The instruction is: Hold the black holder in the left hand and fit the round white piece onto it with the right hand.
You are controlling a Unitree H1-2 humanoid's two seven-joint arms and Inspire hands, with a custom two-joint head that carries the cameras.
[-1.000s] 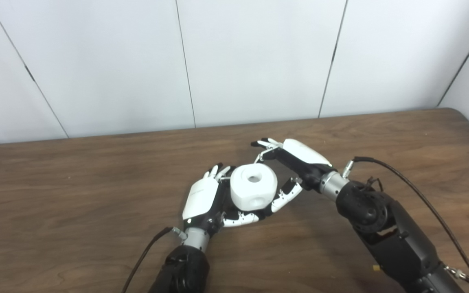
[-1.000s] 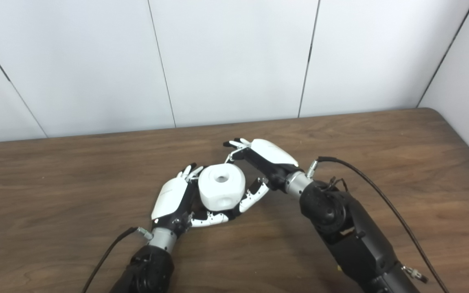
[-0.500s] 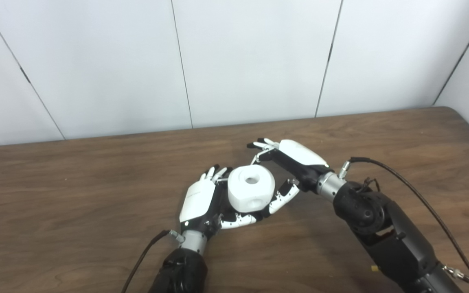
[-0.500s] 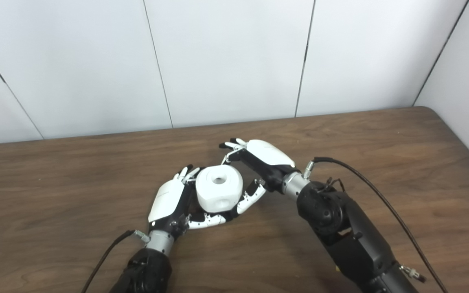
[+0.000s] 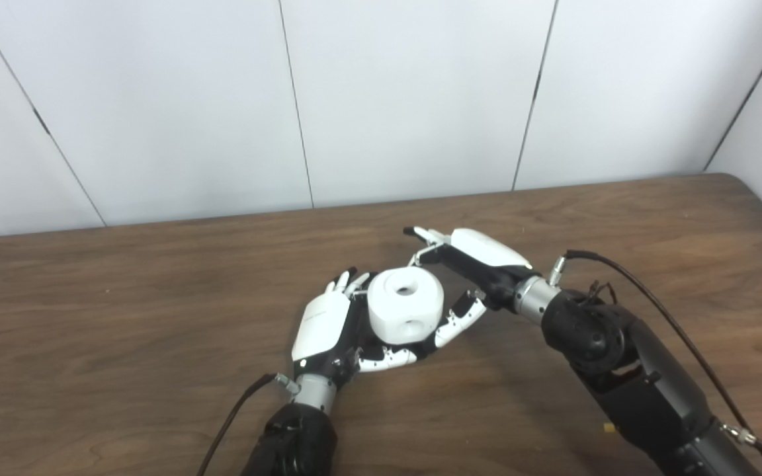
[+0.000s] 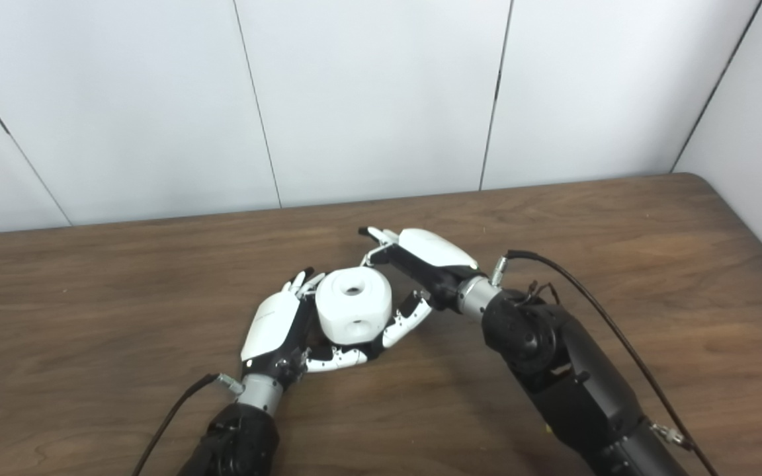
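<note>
Nearest the cameras, two dark arms come up from the bottom edge over a brown wooden desk [image 5: 123,317], each trailing a black cable [image 5: 652,297].

The left hand [image 5: 328,324] lies low over the desk with its white back turned to the left. Its fingers are curled around the lower part of the round white piece [image 5: 405,305], thumb reaching beneath it on the near side and fingertips showing past its far left edge. Something dark sits inside that grasp under the white piece, but whether it is the black holder cannot be told from either view.

The round white piece sits just right of the left hand's palm, between the two hands. It is a chunky rounded block with a hole in its top face and another on its near side.

The right hand [image 6: 424,264] is just beyond and to the right of the piece, spread wide open and holding nothing. Its thumb [image 5: 457,320] reaches down along the piece's right side, very close or touching. Its fingers [image 6: 374,238] stretch out above the far edge, apart from it.

Farthest back, a wall [image 5: 414,99] of pale panels rises behind the desk.
</note>
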